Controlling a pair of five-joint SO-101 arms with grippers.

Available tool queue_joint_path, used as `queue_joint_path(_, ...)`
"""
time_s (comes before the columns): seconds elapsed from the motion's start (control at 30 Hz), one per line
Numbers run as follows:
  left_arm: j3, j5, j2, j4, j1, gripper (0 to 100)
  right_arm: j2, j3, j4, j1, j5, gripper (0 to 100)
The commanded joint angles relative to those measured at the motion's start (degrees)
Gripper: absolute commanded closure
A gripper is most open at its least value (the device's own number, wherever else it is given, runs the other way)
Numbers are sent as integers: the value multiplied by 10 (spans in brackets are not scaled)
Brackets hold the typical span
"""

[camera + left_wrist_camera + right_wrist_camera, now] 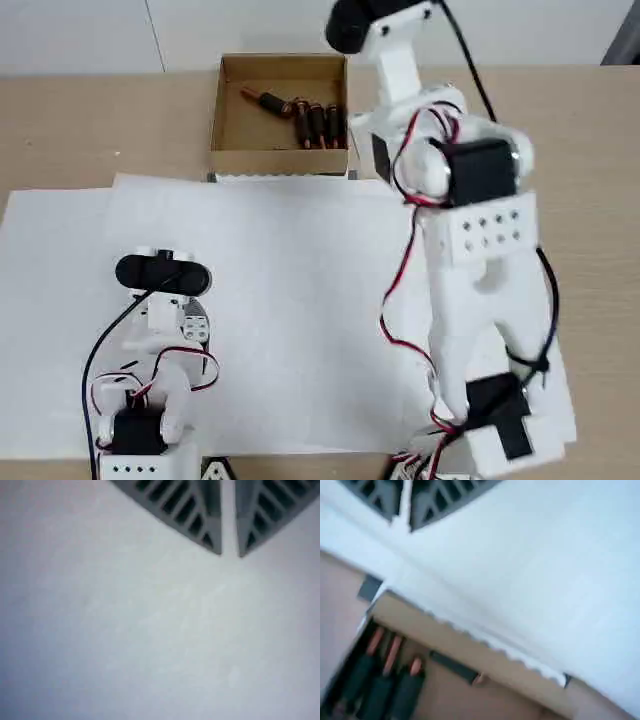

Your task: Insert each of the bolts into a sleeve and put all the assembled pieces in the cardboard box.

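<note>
A table (60,120) with a cardboard box (280,161) on it
A white paper (300,300) is spread just beside the box. The left fingers (195,510) and the right fingers (435,497) are held closed on nothing — four assembled pieces (315,124) are laid in the box.

High camera is looking down on the table (80,120); left wrist camera is facing the white sheet (150,640) closely; right wrist and high are sharing the cardboard box (420,627).
</note>
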State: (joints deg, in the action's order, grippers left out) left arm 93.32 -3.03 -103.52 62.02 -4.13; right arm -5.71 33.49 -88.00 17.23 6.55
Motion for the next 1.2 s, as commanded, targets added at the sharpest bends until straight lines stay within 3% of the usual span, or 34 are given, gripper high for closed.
queue_joint_path(0.0,-2,5,-6,-2,-2,994,-51,24,-56,-10,-32,996)
queue_joint_path(0.27,-2,5,-6,-2,-2,994,-109,-11,-93,-44,-85,996)
queue_joint_path(0.53,-2,5,-6,-2,-2,994,-269,-229,-78,-65,-87,996)
queue_joint_path(0.83,-2,5,-6,-2,-2,994,-427,-520,57,-113,-84,996)
queue_joint_path(1.17,-2,5,-6,-2,-2,994,-605,-818,196,-118,-83,996)
